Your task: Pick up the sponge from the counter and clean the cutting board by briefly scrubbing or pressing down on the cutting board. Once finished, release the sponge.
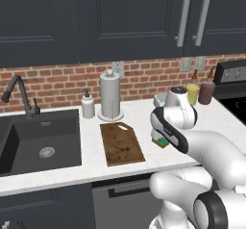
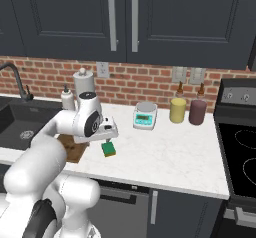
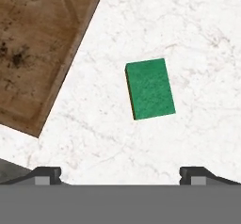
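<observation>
Green-topped sponge (image 3: 150, 88) lies flat on the white marbled desk (image 2: 165, 157), near the front edge and just beside the cutting board (image 1: 121, 143), apart from it. Not picked up yet, so this is the approach/grasp step.

Tool (image 3: 120, 173) hovers above the sponge, released: both dark tips stand wide apart in the hand view with nothing between them. The sponge sits ahead of the tips and slightly off their midline, its long side skewed to the jaw line.

Next move, as I read it: centre over the sponge, roll the wrist so the tips straddle the short side, descend, clench. Then carry it across to the brown board and press down.

Obstacles: nothing between tool and sponge, bare stone all around it. The board corner is close on the sink side; a wide tip could clip it on descent.

Further back on the desk: grey scale (image 2: 145, 115) with teal display, yellow jar (image 2: 177, 110) and dark red jar (image 2: 198, 111) by the brick wall. Paper towel roll (image 1: 110, 96) and soap dispenser (image 1: 88, 105) stand behind the board's far end, clear of a scrub. Sink (image 1: 38, 139) lies beyond the board.
</observation>
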